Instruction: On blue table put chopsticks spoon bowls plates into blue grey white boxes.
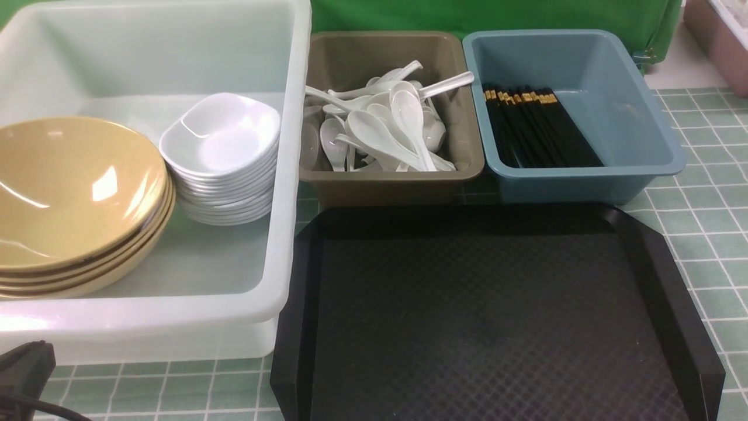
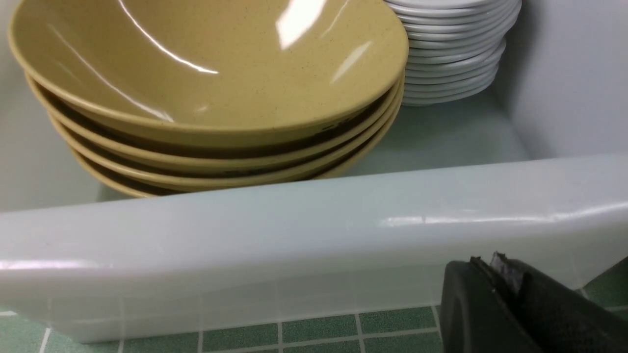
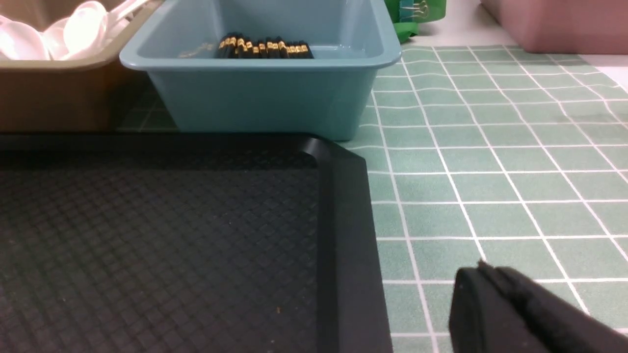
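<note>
The white box (image 1: pixel 292 175) holds a stack of tan bowls (image 1: pixel 70 193) and a stack of white plates (image 1: pixel 225 146). The grey box (image 1: pixel 385 181) holds several white spoons (image 1: pixel 385 128). The blue box (image 1: pixel 643 117) holds black chopsticks (image 1: pixel 534 126). My left gripper (image 2: pixel 490 264) is shut and empty, low in front of the white box's near wall (image 2: pixel 294 235); its body shows at the front view's lower left corner (image 1: pixel 23 368). My right gripper (image 3: pixel 483 269) is shut and empty, over the tiled table beside the black tray (image 3: pixel 343 220). It is out of the front view.
A black tray (image 1: pixel 497 316) lies in front of the grey and blue boxes, with nothing on it. Green tiled tablecloth (image 1: pixel 701 234) shows to the right. A pink bin (image 1: pixel 719 35) stands at the far right. A green backdrop (image 1: pixel 497 14) runs behind.
</note>
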Motion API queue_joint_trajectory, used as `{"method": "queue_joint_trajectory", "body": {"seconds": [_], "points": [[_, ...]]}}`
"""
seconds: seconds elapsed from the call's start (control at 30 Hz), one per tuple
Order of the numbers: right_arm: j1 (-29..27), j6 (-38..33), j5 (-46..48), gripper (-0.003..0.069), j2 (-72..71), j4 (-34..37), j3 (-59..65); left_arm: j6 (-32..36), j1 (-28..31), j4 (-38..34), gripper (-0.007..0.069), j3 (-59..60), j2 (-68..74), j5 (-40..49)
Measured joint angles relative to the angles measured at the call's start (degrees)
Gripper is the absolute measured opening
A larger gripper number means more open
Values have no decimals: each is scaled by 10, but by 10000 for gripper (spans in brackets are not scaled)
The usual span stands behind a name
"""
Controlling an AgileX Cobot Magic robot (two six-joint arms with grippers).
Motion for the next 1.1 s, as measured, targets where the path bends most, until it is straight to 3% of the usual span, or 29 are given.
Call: {"method": "queue_joint_trajectory", "body": {"seconds": [0.37,1.1], "points": [[-37,0,0,35,0,0,0,0,0,0,1,0,0,0],[-18,0,0,36,0,0,0,0,0,0,1,0,0,0]]}}
